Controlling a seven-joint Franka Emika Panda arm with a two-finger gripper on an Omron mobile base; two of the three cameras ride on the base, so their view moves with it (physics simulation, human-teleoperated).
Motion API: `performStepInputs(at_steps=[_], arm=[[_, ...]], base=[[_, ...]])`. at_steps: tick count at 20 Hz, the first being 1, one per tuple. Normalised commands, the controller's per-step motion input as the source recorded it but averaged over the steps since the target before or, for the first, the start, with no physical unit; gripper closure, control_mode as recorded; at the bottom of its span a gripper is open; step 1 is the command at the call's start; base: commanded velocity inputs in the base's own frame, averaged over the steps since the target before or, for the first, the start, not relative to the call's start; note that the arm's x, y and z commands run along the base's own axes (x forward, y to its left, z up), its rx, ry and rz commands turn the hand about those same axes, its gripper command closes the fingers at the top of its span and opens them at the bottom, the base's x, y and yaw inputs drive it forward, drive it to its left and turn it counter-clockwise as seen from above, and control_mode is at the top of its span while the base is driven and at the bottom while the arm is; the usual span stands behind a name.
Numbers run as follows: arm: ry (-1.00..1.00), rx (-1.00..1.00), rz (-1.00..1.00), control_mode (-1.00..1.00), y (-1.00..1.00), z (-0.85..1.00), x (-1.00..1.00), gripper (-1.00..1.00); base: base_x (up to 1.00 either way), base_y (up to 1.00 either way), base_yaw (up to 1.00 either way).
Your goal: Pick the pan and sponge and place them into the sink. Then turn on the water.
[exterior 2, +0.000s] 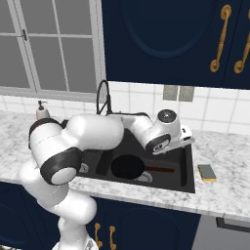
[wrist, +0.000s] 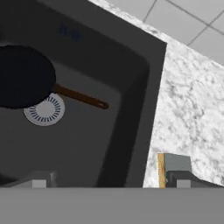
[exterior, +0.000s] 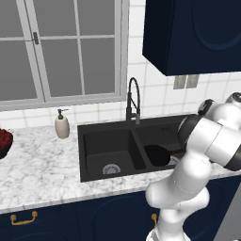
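The sink holds the pan in its right basin, over the drain, its handle pointing right toward the tabletop. There the sponge lies just beside the rim. The claw gapes empty.

In the left base view, the white arm hides the round black frying pan's handle. The bowl of red fruit is cut off at nine o'clock. In the hand view, the small yellow sponge with its grey-green top is partly covered at five o'clock.
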Motion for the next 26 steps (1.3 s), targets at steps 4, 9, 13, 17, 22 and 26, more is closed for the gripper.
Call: performStepInputs(at_steps=[4, 9, 13, 17, 22, 26], arm=[[0.0, 0.04, -0.36, -1.0, -0.07, 0.24, -0.03, -1.0], [0.0, 0.04, -0.07, -1.0, -0.39, -0.02, -0.01, -1.0], [0.0, 0.1, 0.0, -1.0, -0.64, -0.13, -0.18, -1.0], [0.0, 0.1, 0.0, -1.0, -0.61, 0.0, -0.31, -1.0], [0.0, 0.06, 0.0, -1.0, -0.47, -0.04, -0.22, -1.0], [0.01, 0.0, 0.0, -1.0, -0.14, -0.24, -0.04, -1.0]], base=[[0.0, 0.0, 0.0], [0.0, 0.0, 0.0], [0.0, 0.0, 0.0], [0.0, 0.0, 0.0], [0.0, 0.0, 0.0], [0.0, 0.0, 0.0]])
